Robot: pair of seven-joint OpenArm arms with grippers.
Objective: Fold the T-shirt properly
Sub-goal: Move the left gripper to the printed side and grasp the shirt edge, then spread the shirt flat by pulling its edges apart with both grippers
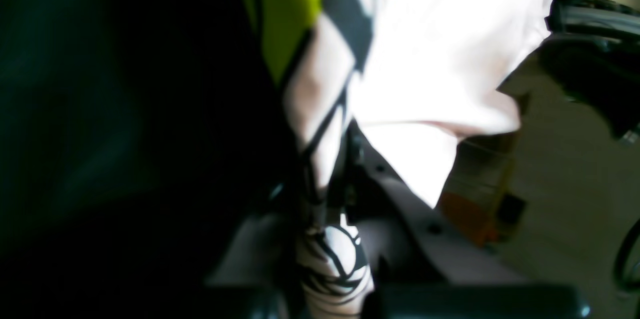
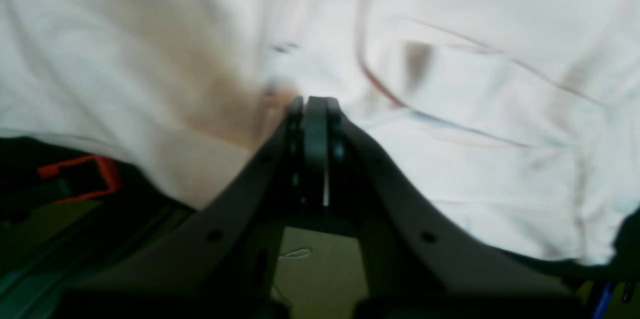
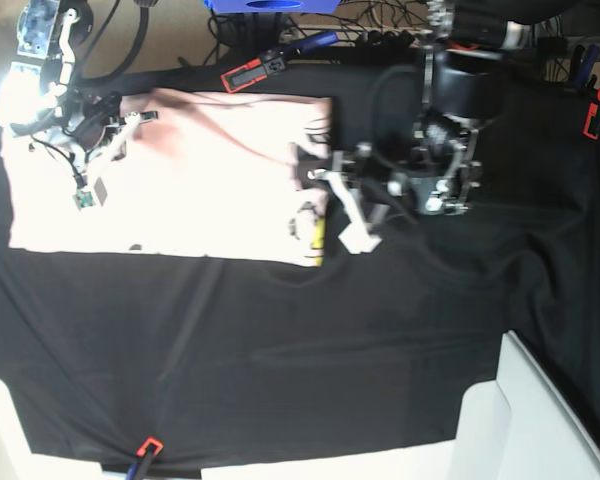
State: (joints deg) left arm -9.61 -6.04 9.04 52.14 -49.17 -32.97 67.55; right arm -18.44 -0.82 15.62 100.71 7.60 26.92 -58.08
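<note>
- Left gripper [image 1: 325, 209]: jaws pressed together on a printed bit of the T-shirt [image 3: 170, 175]; black-and-white graphic fabric bunched between the fingers in left wrist view. Blurry, so can't tell how many layers are caught.
- Right gripper [image 2: 315, 109]: jaws pressed together w/ pale cloth right at the tips; looks like a pinch on the shirt, though the view is soft.
- Risk: left pinch looks thin, near the fabric's edge. A fast pull could slip it out and the fold would collapse.
- Risk: if only one layer is caught, the lower one stays behind → crooked fold.
- Risk: arms moving unevenly would skew the rectangle or drag it over the black table cloth [image 3: 310, 340].
- Position: shirt lies flat at far-left of the cloth in base view, right gripper over its back-left part, left gripper at its opposite edge, by the printing.
</note>
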